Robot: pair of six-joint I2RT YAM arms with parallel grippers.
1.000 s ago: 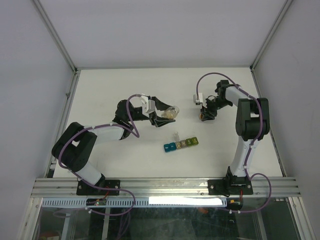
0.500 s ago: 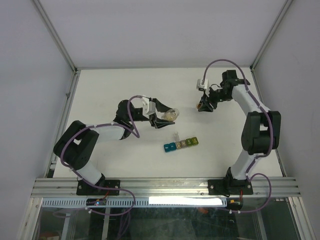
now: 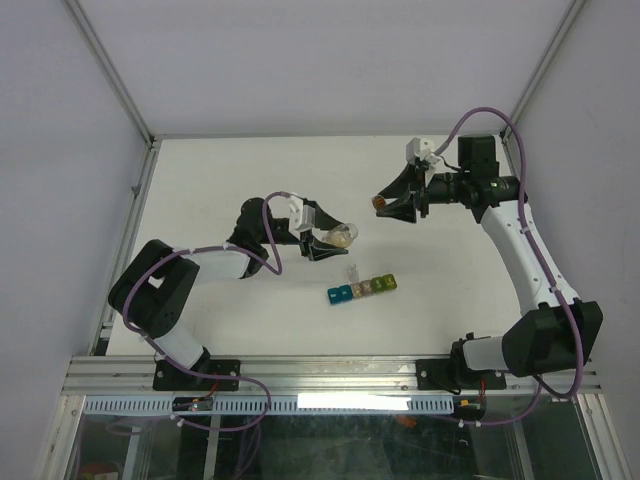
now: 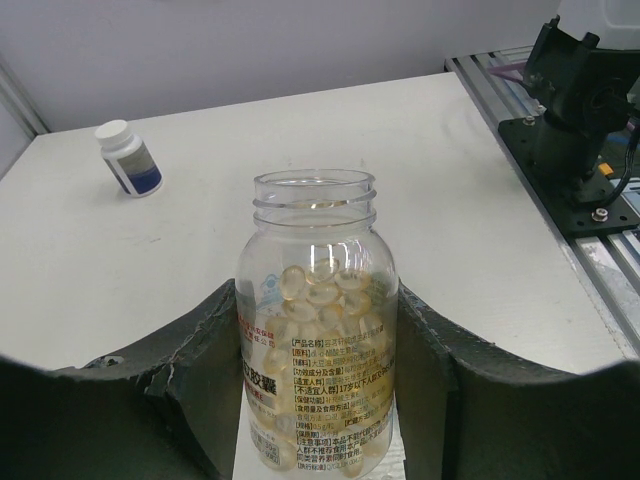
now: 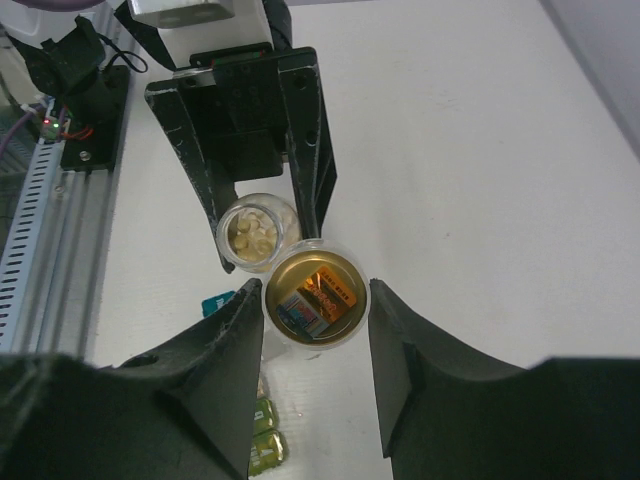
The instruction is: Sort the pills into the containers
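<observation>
Left wrist view: the left gripper is clenched on an upright, uncapped clear bottle holding the pale pills. The right gripper grasps a round gold cap, apart from the bottle. The six-cell containers sit on the table near the bottle. A white-capped bottle stands well apart.

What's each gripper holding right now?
Left gripper: shut on the open pill bottle.
Right gripper: shut on a round gold cap.
</observation>
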